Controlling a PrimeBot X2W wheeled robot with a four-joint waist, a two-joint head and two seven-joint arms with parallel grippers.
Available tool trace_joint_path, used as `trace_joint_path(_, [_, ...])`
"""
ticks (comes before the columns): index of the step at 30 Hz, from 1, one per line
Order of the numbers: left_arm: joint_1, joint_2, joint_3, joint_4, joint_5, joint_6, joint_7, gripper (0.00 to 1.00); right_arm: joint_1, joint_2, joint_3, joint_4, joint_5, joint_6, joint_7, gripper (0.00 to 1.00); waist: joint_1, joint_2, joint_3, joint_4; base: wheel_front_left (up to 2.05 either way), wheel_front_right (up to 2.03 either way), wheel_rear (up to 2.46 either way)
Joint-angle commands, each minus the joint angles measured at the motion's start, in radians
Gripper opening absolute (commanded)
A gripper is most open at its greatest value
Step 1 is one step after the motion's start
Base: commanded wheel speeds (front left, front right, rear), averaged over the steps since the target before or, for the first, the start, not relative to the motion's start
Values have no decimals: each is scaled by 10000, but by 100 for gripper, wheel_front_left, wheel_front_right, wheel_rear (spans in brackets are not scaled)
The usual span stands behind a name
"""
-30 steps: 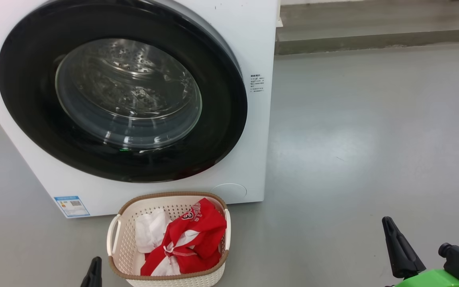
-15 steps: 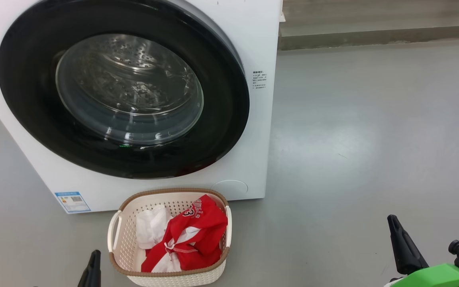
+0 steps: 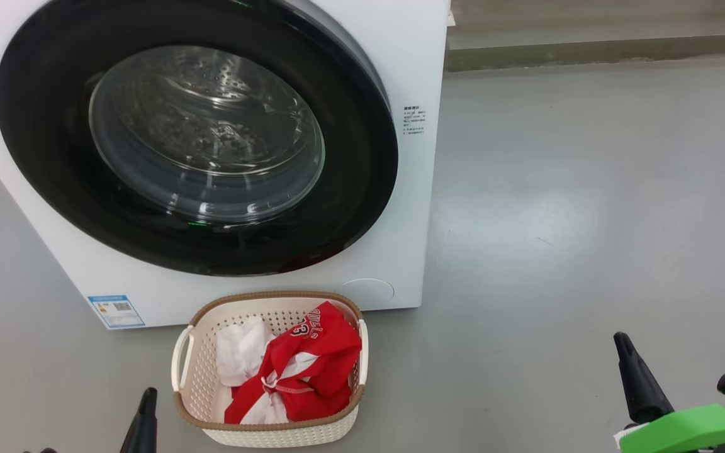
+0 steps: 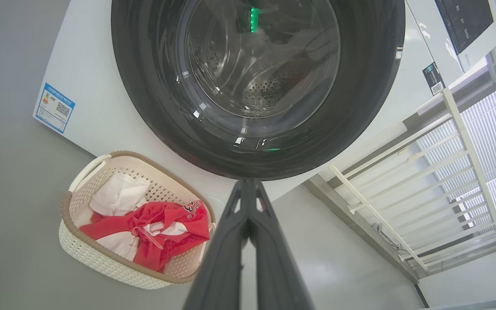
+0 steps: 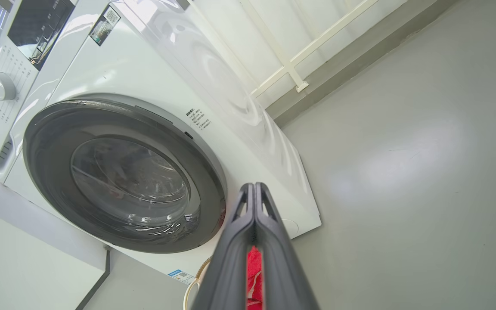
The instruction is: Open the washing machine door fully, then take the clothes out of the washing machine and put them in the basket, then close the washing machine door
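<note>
Clothes, red jersey and white cloth, lie heaped in the basket on the floor just before the washing machine, whose door looks shut. They seem soft, light, limp: pinch a raised fold. Left jaws and right jaws are clenched, empty.

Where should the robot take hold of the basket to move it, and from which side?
Grip the basket by its left side handle, probably coming from the left and above. The handle bows out from the wall, leaving a slot for a finger, and the left tool, shut now, is nearest that side. The clothes heap over the middle.
</note>
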Motion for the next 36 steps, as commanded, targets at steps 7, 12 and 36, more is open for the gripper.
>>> trace_joint_path(7, [-579,14,269,-141,-828,-86,219,0,-736,-81,-62,-164,896,-4,222,0,-1,0,57,34,0,0,0])
trace_joint_path(12, [-676,-5,302,-99,-1357,-92,363,0,-831,-74,-100,-111,1479,-5,368,0,-1,0,100,58,0,0,0])
trace_joint_path(36, [-1143,-94,458,100,-3894,-123,1055,0,-1286,-34,-285,142,4268,-7,1073,0,-1,0,306,175,0,0,0])
